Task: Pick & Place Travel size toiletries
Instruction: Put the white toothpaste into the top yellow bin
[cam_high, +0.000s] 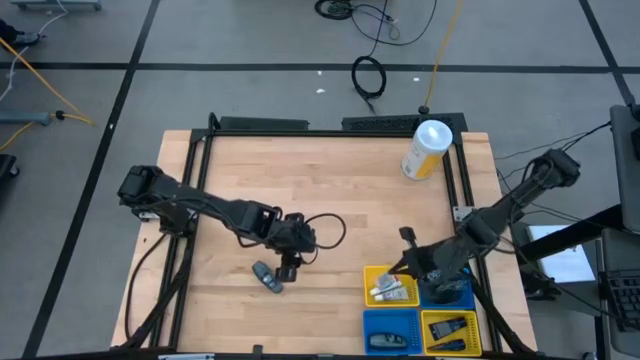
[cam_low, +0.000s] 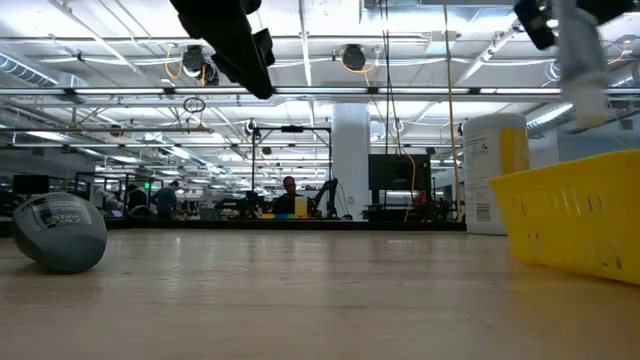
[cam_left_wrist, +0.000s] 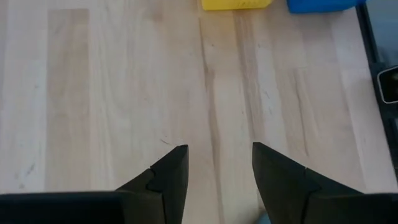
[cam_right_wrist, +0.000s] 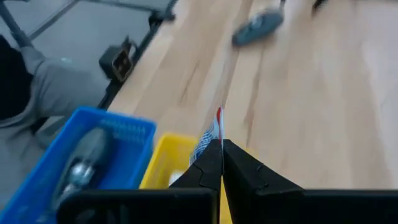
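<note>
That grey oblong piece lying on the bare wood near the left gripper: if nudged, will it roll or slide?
The grey piece looks rounded in the low view, so it may roll sideways. It seems small and probably light. The left gripper is open beside it.

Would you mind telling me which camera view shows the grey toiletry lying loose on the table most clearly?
The low view: the grey toiletry sits close to the camera and unobstructed on the table. The high view shows it small beside the left gripper; the right wrist view shows it distant and blurred; the left wrist view shows only a sliver, if that.
</note>
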